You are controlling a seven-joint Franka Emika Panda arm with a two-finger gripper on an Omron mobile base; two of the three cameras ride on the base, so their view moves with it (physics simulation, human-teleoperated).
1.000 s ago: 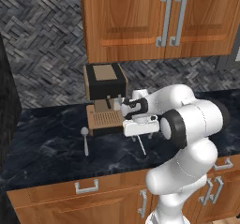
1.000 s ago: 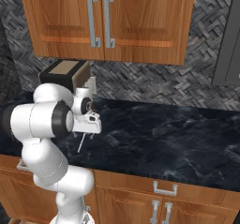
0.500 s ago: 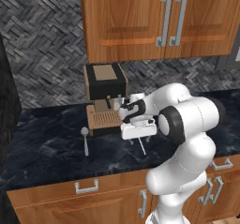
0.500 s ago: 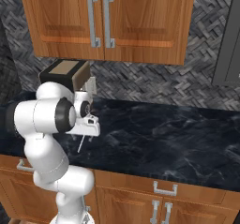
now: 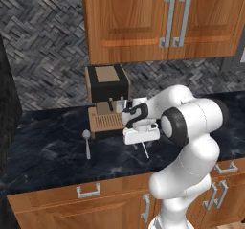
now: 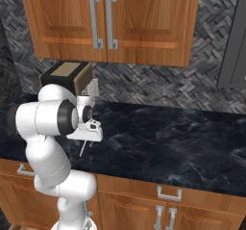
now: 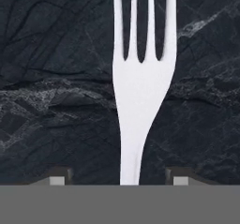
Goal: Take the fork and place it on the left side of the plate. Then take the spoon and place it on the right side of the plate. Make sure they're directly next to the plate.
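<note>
- The fingers (image 7: pixel 120 177) stand apart, one tip on each side of the fork (image 7: pixel 140 82), with a clear gap to the handle on both sides; they do not touch it.
- In the hand view the fork lies flat on the dark marbled bench (image 7: pixel 47 101), its long axis running straight up the picture: handle down between the fingertips, tines at the top, pointing away from the hand.
- In the left base view the hand hangs low over the bench, and the fork's thin handle (image 5: pixel 144 150) sticks out from under it, slanting toward the front edge of the bench.
- The right base view shows the same handle (image 6: pixel 83 148) below the hand.
- The spoon (image 5: pixel 87 143) lies on the bench well to the left of the fork, bowl toward the wall, handle toward the front edge.
- A coffee machine (image 5: pixel 106 98) stands behind, between spoon and fork, against the wall.
</note>
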